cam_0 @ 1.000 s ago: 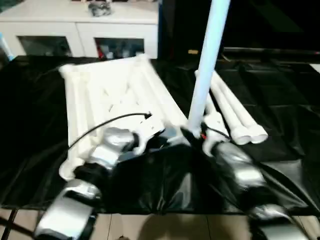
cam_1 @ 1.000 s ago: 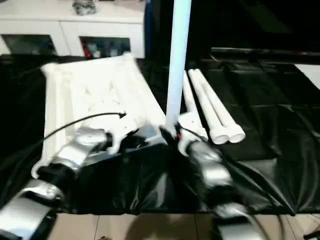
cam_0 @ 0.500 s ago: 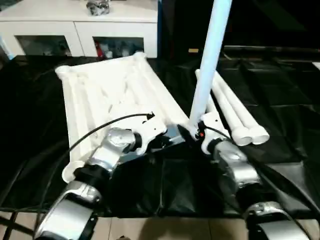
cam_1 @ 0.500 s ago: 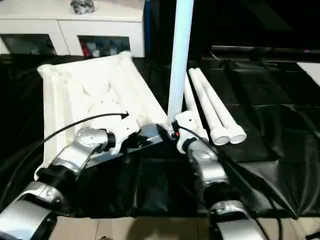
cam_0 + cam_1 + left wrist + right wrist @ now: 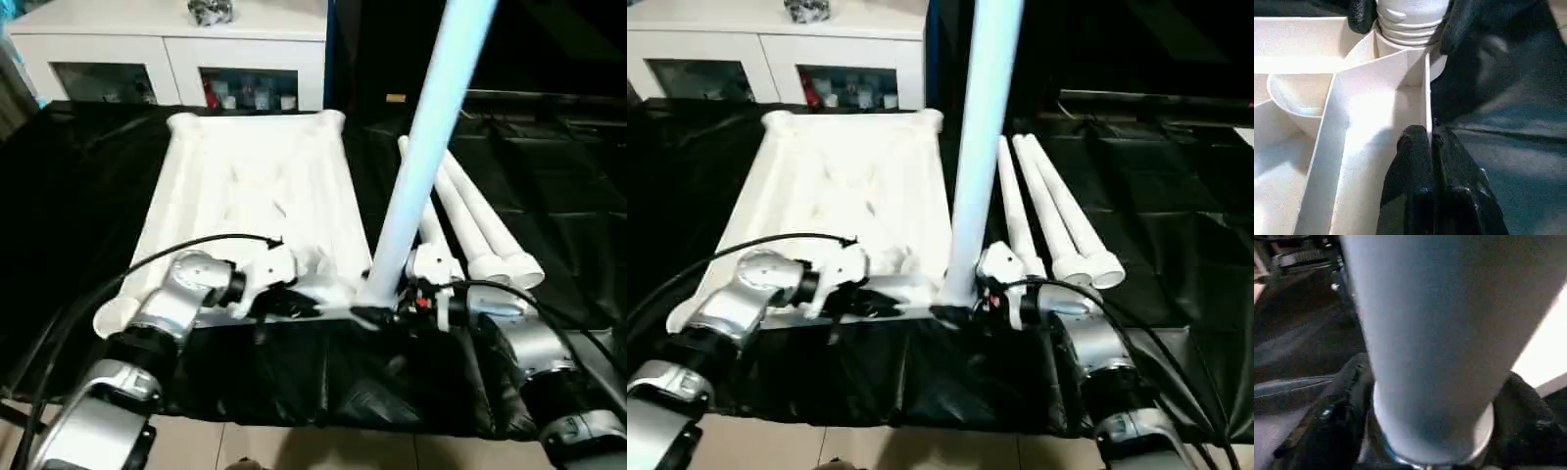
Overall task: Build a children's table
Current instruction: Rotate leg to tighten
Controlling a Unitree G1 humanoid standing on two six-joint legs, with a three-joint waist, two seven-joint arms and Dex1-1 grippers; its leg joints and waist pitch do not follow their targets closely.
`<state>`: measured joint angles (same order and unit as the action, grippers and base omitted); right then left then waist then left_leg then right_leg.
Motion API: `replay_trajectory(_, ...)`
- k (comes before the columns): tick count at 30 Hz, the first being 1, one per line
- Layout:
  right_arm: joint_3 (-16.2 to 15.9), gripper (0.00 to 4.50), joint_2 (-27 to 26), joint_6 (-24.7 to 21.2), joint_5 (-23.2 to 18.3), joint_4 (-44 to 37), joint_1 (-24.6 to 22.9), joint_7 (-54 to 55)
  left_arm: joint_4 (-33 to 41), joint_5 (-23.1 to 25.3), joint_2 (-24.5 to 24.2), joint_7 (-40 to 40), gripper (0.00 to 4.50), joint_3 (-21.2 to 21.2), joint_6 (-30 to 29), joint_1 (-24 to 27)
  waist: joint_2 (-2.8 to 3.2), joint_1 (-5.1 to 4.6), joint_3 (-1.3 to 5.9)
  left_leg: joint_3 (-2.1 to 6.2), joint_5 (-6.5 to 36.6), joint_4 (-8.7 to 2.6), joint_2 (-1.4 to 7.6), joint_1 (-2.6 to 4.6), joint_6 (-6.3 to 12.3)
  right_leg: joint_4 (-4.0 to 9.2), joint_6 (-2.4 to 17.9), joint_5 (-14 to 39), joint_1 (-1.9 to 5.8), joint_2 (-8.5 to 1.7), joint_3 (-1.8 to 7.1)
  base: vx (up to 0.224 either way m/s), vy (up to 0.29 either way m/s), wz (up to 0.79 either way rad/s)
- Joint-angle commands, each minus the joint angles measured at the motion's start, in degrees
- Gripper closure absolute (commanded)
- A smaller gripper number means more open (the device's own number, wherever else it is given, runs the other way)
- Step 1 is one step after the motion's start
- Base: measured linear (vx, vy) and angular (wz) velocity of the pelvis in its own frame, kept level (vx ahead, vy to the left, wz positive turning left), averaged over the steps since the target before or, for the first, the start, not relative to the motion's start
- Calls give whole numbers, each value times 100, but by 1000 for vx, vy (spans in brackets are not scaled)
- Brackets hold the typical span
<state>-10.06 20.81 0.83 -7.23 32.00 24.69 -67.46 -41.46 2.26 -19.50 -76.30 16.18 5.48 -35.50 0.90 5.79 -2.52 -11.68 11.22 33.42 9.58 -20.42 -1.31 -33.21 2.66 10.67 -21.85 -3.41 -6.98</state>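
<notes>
You've got the white table top point(image 5: 255, 196) lying upside down on the black cloth point(image 5: 88, 206), ribs up, w/ round holes at the corners. One leg point(image 5: 421, 166) stands up in the near right corner hole. Your right gripper point(image 5: 377, 311) has its black fingers point(image 5: 1344, 416) closed round the leg's bottom end. Your left gripper point(image 5: 1429, 139) pinches a thin rib at the near edge, fingers nearly closed. The other legs point(image 5: 1053, 220) lie side by side on the cloth, just right of the top.

Head stereo pair looking down — wrist cameras close on corner socket point(image 5: 1405, 44)
</notes>
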Motion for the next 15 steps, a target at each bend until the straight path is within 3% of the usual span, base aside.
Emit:
replay_trajectory(1,-324,155,-38,-126,18,-86,-117,-290,22,-66,42,-127,450,105,112,-44,-63,9,333,225,787,-349,522,58,520,381,877,1375,252,-700,449,0,0,0)
replay_trajectory(7,-342,179,-127,-315,-94,-307,-280,-233,25,-80,61,-90,450,65,51,-38,-60,33,346,230,687,-345,532,59,527,361,889,1188,257,-705,449,0,0,0)
replay_trajectory(10,-132,180,-352,-376,-140,-274,-336,203,-18,59,143,437,450,5,-138,-73,-60,43,341,223,709,-345,524,58,500,372,887,1244,254,-708,450,0,0,0)
replay_trajectory(12,96,180,-609,-270,5,-15,-258,1011,-110,199,287,1181,450,-128,-354,-168,-49,24,318,240,831,-365,532,64,399,401,876,1465,234,-715,444,0,0,0)
replay_trajectory(13,210,180,-744,-182,102,154,-193,1505,-88,246,368,1516,450,-193,-572,-209,-54,-24,289,258,1079,-386,522,108,204,472,807,2001,211,-735,436,0,0,0)
replay_trajectory(15,387,180,-926,-162,237,426,-78,2298,31,312,515,2032,450,-292,-892,-234,-49,-71,270,276,1268,-396,500,122,89,540,705,2453,213,-743,429,-50,7,-3)
